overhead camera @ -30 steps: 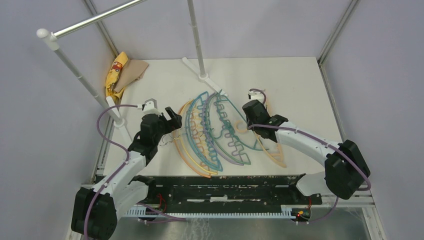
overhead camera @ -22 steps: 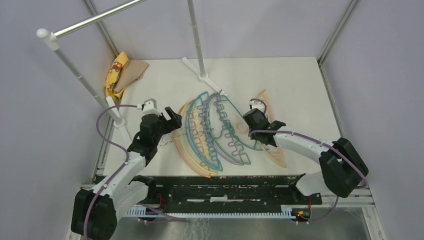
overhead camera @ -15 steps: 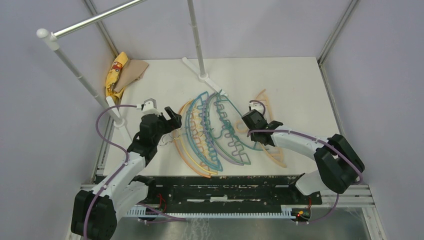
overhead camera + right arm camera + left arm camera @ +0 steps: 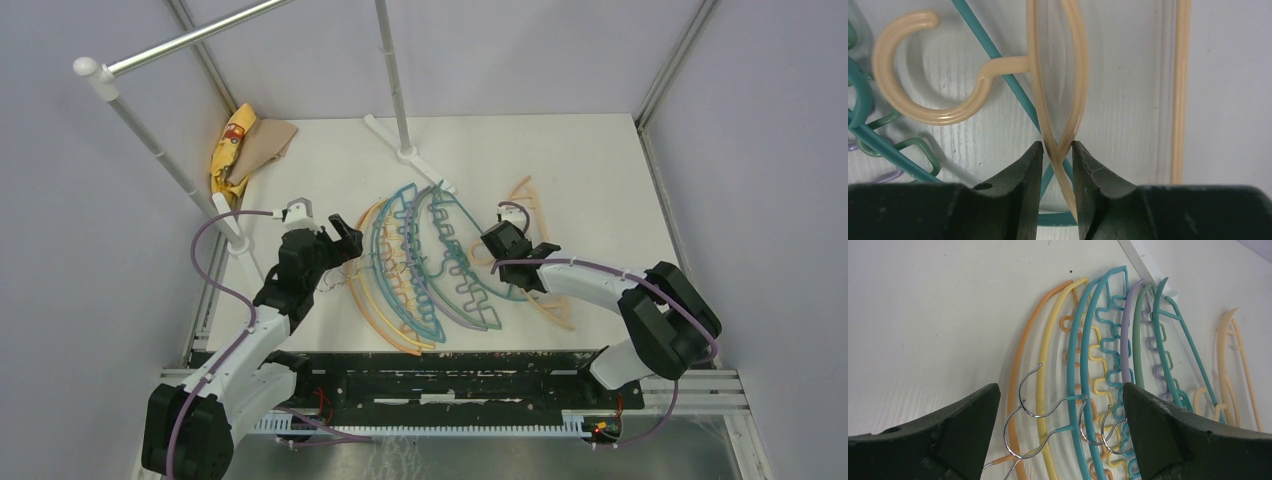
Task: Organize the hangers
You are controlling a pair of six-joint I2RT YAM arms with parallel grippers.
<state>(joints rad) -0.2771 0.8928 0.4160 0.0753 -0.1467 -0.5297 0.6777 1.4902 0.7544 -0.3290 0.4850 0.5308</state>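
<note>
DESK: White table [image 4: 590, 170], purple walls. Where do things stand?

PHOTOGRAPHER: Coloured hangers [image 4: 415, 270] lie fanned in one pile at mid-table. On the pile's right edge, overlapping it, lies a lone tan hanger [image 4: 930, 116]. The right gripper [image 4: 1057, 152] is drawn narrow and pinches that hanger where two of its thin bars cross, just beside its plastic hook. The left gripper [image 4: 1060, 407] stands wide apart at the pile's left side, over the metal hooks [image 4: 1021, 390], holding nothing.

DESK: How should the pick go?

PHOTOGRAPHER: My read: lift slowly, straight up. A teal bar [image 4: 1020, 102] from the pile runs under the tan hanger, so a sideways drag could snag it and pull the pile out of its fan. The grip sits on slim, springy bars, so a firm squeeze that catches both should stop the hanger swinging loose.

DESK: Anything we can't see?

PHOTOGRAPHER: Plenty. From above, the right arm [image 4: 590, 280] covers the tan hanger's middle. Whether the grip bears on both bars or only one, I cannot tell, because the wrist view cuts them off below the pinch. Where the pile overlaps, the hangers are hard to count.
</note>
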